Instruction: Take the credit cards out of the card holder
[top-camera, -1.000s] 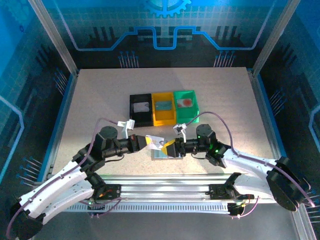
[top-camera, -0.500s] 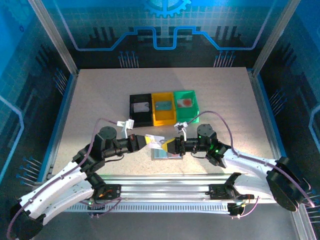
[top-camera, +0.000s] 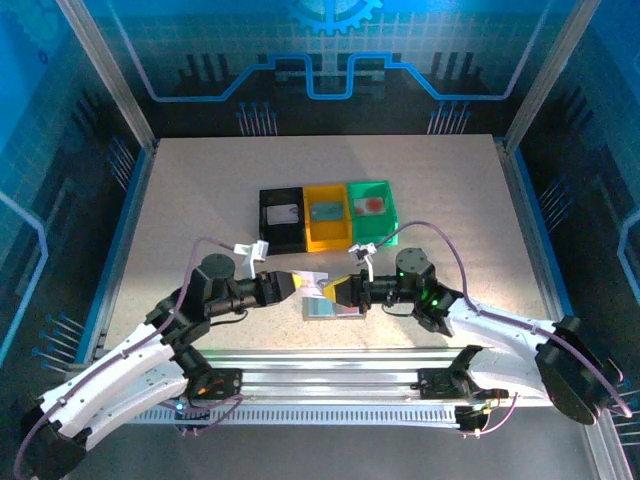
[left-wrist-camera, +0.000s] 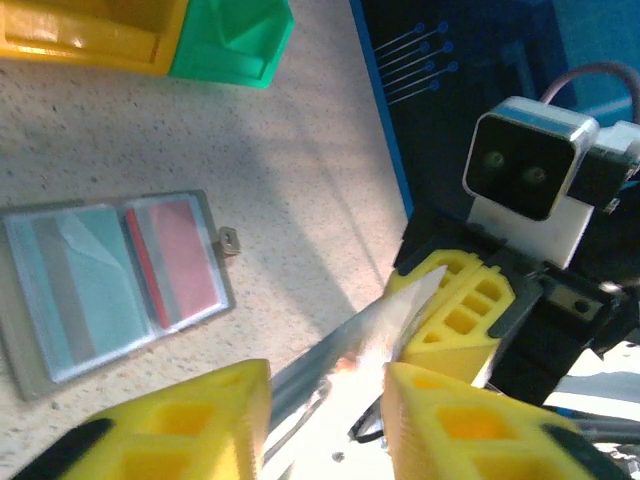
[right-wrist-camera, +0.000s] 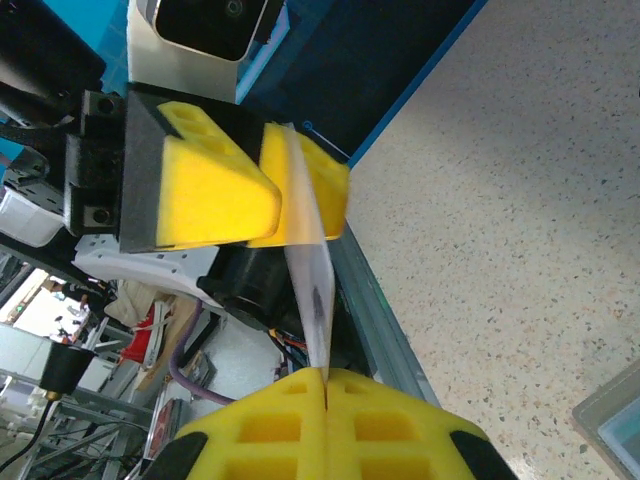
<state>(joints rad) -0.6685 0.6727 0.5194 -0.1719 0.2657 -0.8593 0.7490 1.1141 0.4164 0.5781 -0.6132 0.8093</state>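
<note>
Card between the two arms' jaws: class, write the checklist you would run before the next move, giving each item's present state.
1. Right jaws shut on the card: ok.
2. Left jaws open around it: ok.
3. Card holder lying open on the table: ok.
4. Holder emptied: cannot tell; pockets show reddish and teal.
5. Empty bin free: not ok; black bin, yellow bin and green bin each hold a card.
</note>
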